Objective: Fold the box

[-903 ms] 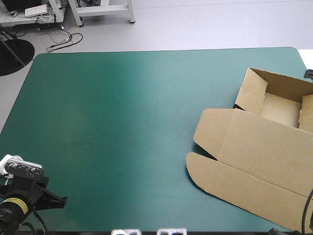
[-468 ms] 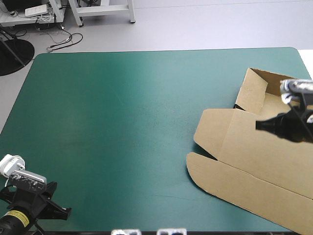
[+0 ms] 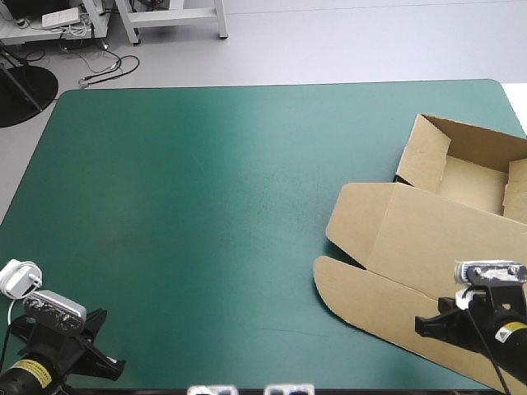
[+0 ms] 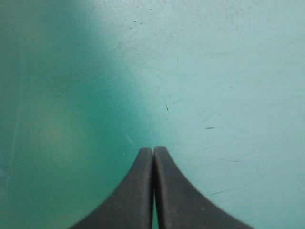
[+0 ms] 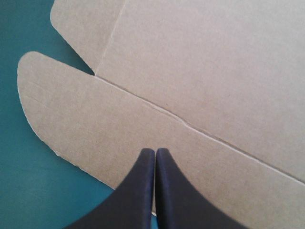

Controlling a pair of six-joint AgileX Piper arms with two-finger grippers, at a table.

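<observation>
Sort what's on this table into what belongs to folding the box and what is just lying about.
Belongs to the job:
the box, tray walls up, lid lying flat
the right claw, shut, over that flat lid
the left claw, shut, over bare cover

Just lying about:
nothing loose that I can see; only the teal-green cover

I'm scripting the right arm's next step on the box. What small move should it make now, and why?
Probably open the right gripper and ease it toward the free edge of the rounded flap. Its jaws are shut over that flap, the box lid lies flat on the teal-green cover, and nothing is gripped yet.
</observation>
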